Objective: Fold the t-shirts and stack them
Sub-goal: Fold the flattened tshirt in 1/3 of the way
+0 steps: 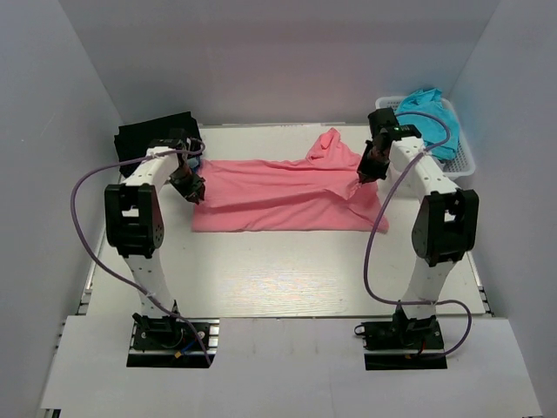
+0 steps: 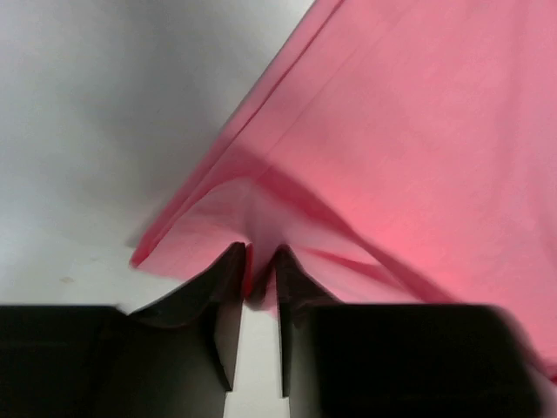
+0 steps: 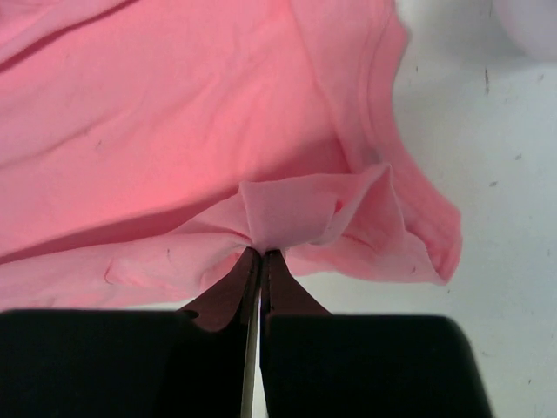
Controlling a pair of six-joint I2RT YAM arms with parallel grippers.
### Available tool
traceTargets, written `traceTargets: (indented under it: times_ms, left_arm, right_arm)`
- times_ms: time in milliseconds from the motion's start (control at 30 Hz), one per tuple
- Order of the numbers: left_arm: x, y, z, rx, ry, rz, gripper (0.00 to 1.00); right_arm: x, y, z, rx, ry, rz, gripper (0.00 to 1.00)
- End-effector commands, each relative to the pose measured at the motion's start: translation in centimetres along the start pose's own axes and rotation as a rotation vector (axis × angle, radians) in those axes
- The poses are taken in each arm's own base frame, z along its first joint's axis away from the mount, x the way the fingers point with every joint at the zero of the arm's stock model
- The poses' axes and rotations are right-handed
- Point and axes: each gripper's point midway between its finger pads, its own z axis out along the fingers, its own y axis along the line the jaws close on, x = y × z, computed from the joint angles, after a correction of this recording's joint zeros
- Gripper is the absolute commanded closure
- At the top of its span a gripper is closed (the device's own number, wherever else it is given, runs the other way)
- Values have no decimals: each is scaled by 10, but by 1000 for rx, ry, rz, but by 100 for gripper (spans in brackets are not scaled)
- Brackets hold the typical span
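Salmon-pink shirt: spread on the table, about midway back. Its long axis runs left to right between our two arms, and one sleeve pokes toward the back wall near the right end.
Left gripper: fingers starting to open on a tuck of pink cloth at the shirt's left end, near corner; the cloth tents up from the pinch.
Right gripper: fingers nipped tight on a small bunched fold at the right end, just beside a hemmed edge.
Lie of the cloth: from both pinch points the bulk of the shirt lies away from our bases, so the held edge is the near long edge.
Nearer arm: neither; each arm holds its own end.
Step in hand: we judge a lengthwise fold, with the near edge coming over toward the far one.
What it calls for: both wrists travelling level and together, cloth taut along the axis, or the fold skews.
Other shirts: black cloth at the rear left corner; blue-green shirt in the white basket at rear right. Neither is gripped.
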Motion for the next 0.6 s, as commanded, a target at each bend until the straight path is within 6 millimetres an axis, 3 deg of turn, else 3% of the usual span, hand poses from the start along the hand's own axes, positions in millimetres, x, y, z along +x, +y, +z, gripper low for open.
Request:
traceTargets:
  times_ms: [0, 33, 67, 100, 133, 167, 200, 233, 267, 300, 333, 367, 400, 433, 467, 500, 533, 567]
  left_arm:
    - [-30, -20, -5, 55, -60, 3, 64]
    - [-34, -24, -4, 64, -69, 12, 54]
    - [-45, -31, -4, 89, -116, 19, 39]
    - [-53, -38, -7, 115, -146, 30, 12]
    - [-56, -44, -8, 132, -146, 30, 0]
    - [-61, -50, -5, 144, -145, 60, 0]
    - [-70, -56, -19, 143, -163, 59, 0]
    - [-75, -55, -23, 124, -171, 57, 0]
    - [-79, -53, -30, 111, -188, 54, 0]
    - [-78, -50, -32, 95, -186, 63, 0]
    - [-77, -48, -38, 100, -191, 63, 0]
    - [-76, -46, -42, 106, -200, 71, 0]
    - [-69, -42, -48, 121, -203, 71, 0]
    - [-56, -33, -40, 115, -171, 87, 0]
    - [-48, -35, -42, 125, -175, 101, 0]
    - [-46, -38, -55, 175, -194, 113, 0]
    - [-36, -43, -56, 208, -175, 136, 0]
    - [-21, -38, -47, 220, -130, 142, 0]
  right_arm:
    - [-21, -3, 9, 16, -33, -34, 100]
    - [-23, -4, 23, 21, -25, -44, 99]
    - [-37, 0, 28, 11, -74, -72, 97]
    - [-51, 4, 27, 3, -115, -99, 85]
    - [-65, 8, 40, 11, -144, -119, 75]
    - [-69, 6, 43, 34, -145, -137, 69]
    - [-91, 15, 31, 15, -195, -147, 63]
    - [-99, 19, 30, 23, -196, -153, 49]
    - [-106, 24, 28, 23, -205, -157, 43]
    - [-103, 22, 23, 28, -192, -166, 33]
    - [-88, 20, 31, 33, -150, -175, 18]
    - [-90, 23, 8, 8, -189, -176, 18]
    - [-92, 26, 6, -14, -215, -174, 18]
    - [-63, 13, 13, 3, -153, -177, 18]
    - [-61, 14, -6, -20, -187, -177, 18]
    - [-61, 18, -8, -50, -212, -174, 18]
    - [-39, 11, 1, -52, -161, -183, 18]
    - [-27, 9, -13, -86, -168, -183, 18]
